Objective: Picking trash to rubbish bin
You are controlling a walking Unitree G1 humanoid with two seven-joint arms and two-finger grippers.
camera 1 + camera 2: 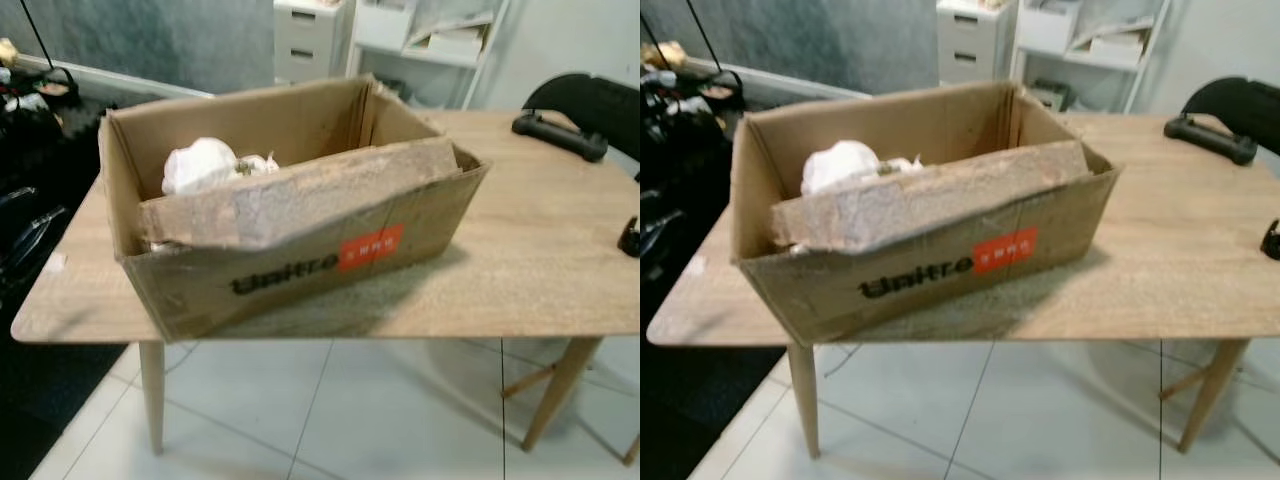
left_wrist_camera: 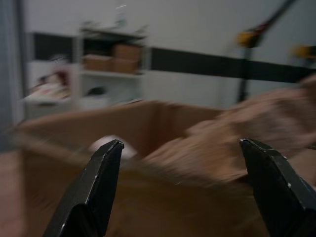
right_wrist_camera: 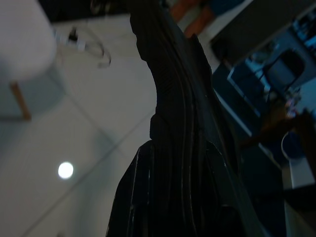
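Cardboard box [image 1: 300, 250] sits at the tabletop [image 1: 540, 260] near edge, crumpled paper [image 1: 200, 163] inside at 10 o'clock. Left gripper [image 2: 180, 143] released, facing it; right gripper [image 3: 182, 128] clenched.

Head cams look decently lit for me, soft even indoor light, slight blur all over so the print on the cardboard box [image 1: 300, 215] is mushy. The box drops a soft shadow on the wooden table [image 1: 540, 260] along its lower right side, and the far left of the frame is dark. Left wrist view is dim and smeared with motion blur, only the left gripper [image 2: 182, 148] fingertips stay crisp. Right wrist view is very dark and bluish, with one small bright glare spot on the floor tiles [image 3: 65, 170] at lower left
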